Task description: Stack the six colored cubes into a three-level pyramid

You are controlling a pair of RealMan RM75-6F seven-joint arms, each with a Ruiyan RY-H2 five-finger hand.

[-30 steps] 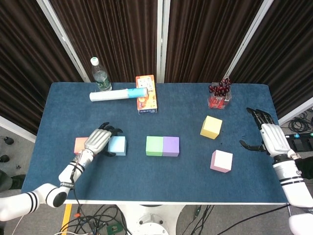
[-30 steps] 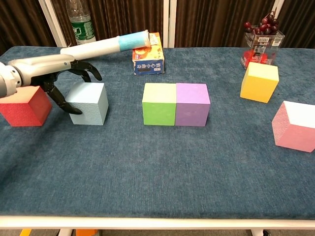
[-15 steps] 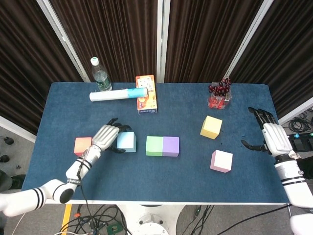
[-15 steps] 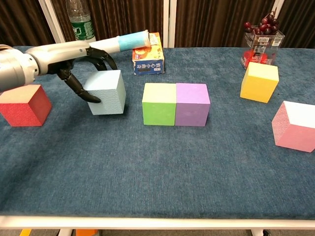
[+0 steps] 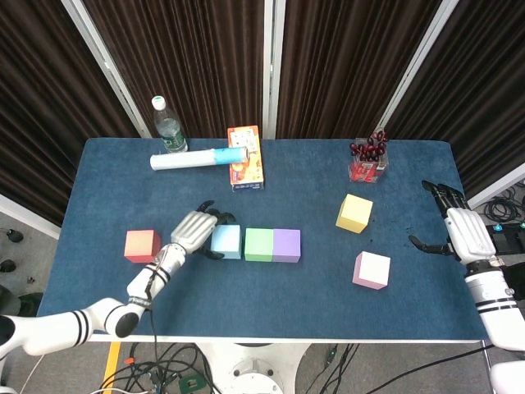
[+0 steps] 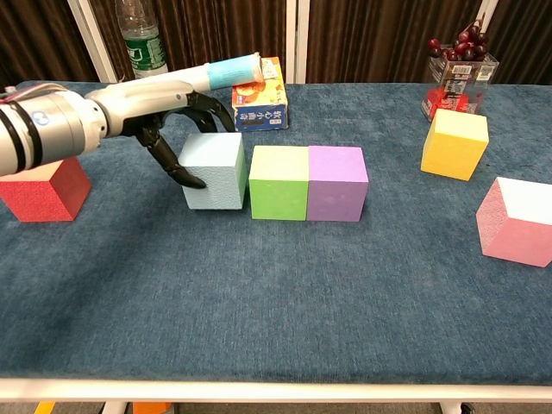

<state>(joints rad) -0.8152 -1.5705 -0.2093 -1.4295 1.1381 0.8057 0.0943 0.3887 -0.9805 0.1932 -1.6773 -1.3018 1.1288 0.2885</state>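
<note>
Left hand (image 5: 194, 232) grips the light-blue cube (image 5: 225, 241), fingers curled over it, just beside the green cube (image 5: 259, 245). Right hand (image 5: 456, 232) spread wide, holding nothing.

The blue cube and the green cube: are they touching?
No. In the chest view the blue cube sits close to the green cube, but a narrow dark gap shows.

Six cubes on the table (image 5: 328, 295): one red cube (image 5: 141, 245), one light blue cube (image 5: 226, 241), one green cube (image 5: 258, 245), one purple cube (image 5: 287, 245), one yellow cube (image 5: 354, 213), one pink cube (image 5: 372, 270), one water bottle (image 5: 168, 127), one paper roll (image 5: 197, 158), one snack box (image 5: 246, 157), one clear box of cherries (image 5: 367, 162), two robot hands, left hand (image 5: 190, 232), right hand (image 5: 459, 230)
</note>
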